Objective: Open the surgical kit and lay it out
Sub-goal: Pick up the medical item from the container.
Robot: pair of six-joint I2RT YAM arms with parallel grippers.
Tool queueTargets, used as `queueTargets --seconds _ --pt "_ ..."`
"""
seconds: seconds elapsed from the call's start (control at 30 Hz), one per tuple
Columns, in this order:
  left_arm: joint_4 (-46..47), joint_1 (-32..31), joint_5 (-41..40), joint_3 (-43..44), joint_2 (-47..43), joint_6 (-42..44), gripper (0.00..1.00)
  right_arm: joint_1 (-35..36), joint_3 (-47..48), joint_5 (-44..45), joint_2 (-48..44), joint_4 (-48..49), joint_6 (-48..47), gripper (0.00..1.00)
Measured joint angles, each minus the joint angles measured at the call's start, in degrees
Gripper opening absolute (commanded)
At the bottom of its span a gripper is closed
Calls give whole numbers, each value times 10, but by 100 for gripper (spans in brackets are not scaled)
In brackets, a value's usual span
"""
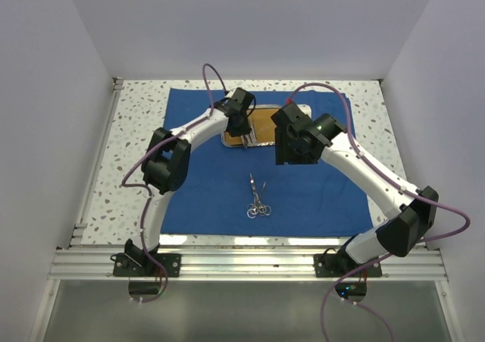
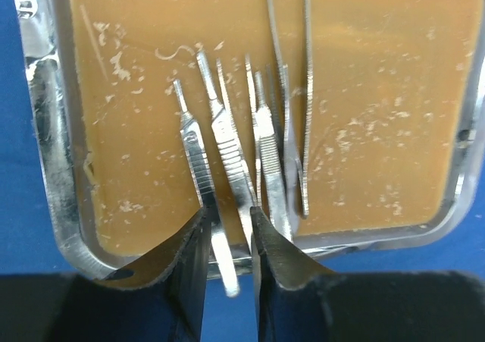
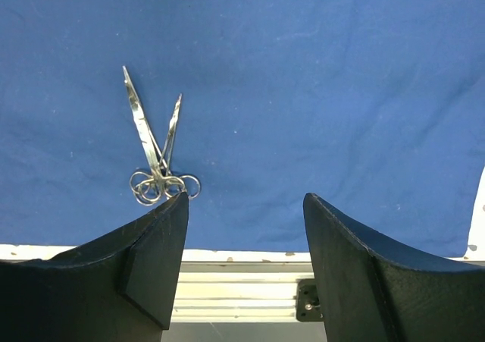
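Nearest the left wrist lens, I read the left gripper [image 2: 229, 214] with its jaws a narrow gap apart. They straddle the handle end of one scalpel, which overhangs the near rim of the tray [image 2: 53, 167]. Blue shows on either side of that handle, and I cannot tell whether a finger touches it. Several more thin silver instruments [image 2: 265, 145] lie side by side on the tray's orange-brown floor, roughly parallel, with their handle ends toward the gripper. From the top view, the tray sits at the far middle of the cloth [image 1: 318, 198], which is spread flat over the speckled table [image 1: 136, 130]. A ring-handled pair [image 1: 258, 198] lies on the cloth nearer the arm bases, well apart from the tray. The two are crossed in a narrow V, with rings together at the near end and tips pointing toward the tray. The right gripper [image 3: 246, 205] hangs above bare cloth with its jaws spread wide and nothing between them. The ring-handled pair lies just beyond its left finger.
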Motion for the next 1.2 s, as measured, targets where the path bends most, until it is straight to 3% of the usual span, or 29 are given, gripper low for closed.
queueTargets --seconds 0.63,0.87,1.03,1.17,1.2 --pt "-20 0 -24 -21 4 -3 29 -20 0 -14 0 3 -5 65" --pt "-26 1 -21 -8 14 0 25 -23 0 -15 0 3 -6 64" --pt "-50 1 -23 50 49 3 17 -23 0 -16 0 3 -8 64" --pt "-61 2 -25 66 57 3 0 -24 0 -17 0 3 -9 64" --pt "-61 2 -26 66 57 2 0 -24 0 -17 0 3 -10 63"
